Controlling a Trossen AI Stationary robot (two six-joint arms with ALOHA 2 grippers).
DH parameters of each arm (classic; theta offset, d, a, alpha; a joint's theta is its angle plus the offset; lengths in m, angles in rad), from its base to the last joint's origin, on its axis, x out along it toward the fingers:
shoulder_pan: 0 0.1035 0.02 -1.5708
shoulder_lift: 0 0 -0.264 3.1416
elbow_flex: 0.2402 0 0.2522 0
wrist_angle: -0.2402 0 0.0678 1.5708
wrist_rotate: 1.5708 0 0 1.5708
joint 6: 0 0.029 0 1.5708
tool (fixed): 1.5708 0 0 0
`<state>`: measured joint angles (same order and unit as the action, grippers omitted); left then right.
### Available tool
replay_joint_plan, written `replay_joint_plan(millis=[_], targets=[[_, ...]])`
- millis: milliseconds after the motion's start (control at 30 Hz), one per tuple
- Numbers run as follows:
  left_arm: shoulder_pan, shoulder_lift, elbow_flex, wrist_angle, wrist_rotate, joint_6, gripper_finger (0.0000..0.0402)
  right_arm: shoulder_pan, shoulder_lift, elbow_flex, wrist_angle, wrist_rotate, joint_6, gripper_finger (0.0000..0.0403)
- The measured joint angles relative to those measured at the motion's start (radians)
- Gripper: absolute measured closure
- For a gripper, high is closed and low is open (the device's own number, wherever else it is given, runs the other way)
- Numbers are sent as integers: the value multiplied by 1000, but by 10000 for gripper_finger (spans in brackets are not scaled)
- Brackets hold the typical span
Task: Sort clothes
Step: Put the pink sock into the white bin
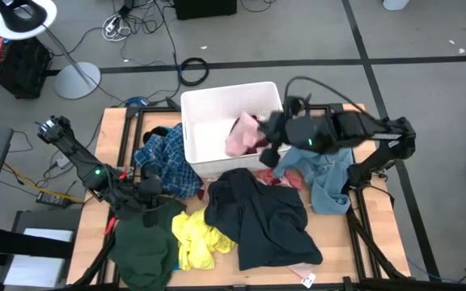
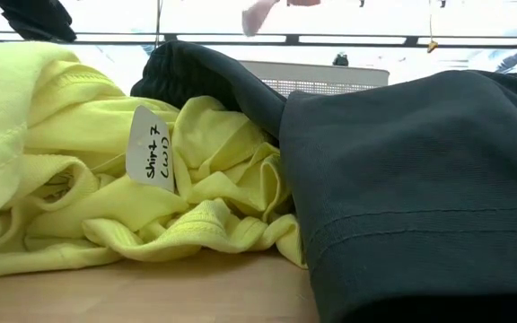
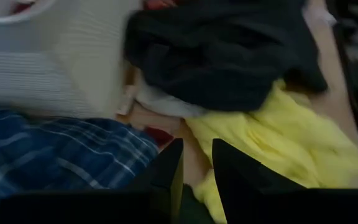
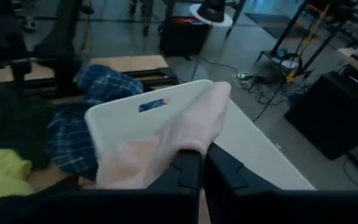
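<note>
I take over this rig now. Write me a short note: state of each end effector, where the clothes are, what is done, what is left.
Right end effector: shut on the pink garment, held over the bin.
Left end effector: slightly open, holds nothing, well above the green garment.
On the table: plaid shirt, yellow shirt, navy garment, denim, a maroon piece.
Done: pink garment lifted, not yet released.
Left: everything else except the maroon garment already in the bin.
</note>
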<state>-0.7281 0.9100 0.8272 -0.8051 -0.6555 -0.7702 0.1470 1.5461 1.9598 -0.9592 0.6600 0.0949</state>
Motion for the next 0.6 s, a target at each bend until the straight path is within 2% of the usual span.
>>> replay_joint_plan(millis=[167, 367, 500, 600], targets=[[22, 0, 0, -3, -93, -20, 290, -145, 7, -1, 5, -138, -8, 382], [45, 18, 0, -5, -108, -20, 223, -274, 9, -29, 40, -305, 12, 381], [49, 36, -1, 1, -110, 12, 187, -317, 25, -28, 45, -342, 8, 378], [49, 50, -1, 24, -112, 4, 179, -330, 45, -28, 52, -343, -5, 370]])
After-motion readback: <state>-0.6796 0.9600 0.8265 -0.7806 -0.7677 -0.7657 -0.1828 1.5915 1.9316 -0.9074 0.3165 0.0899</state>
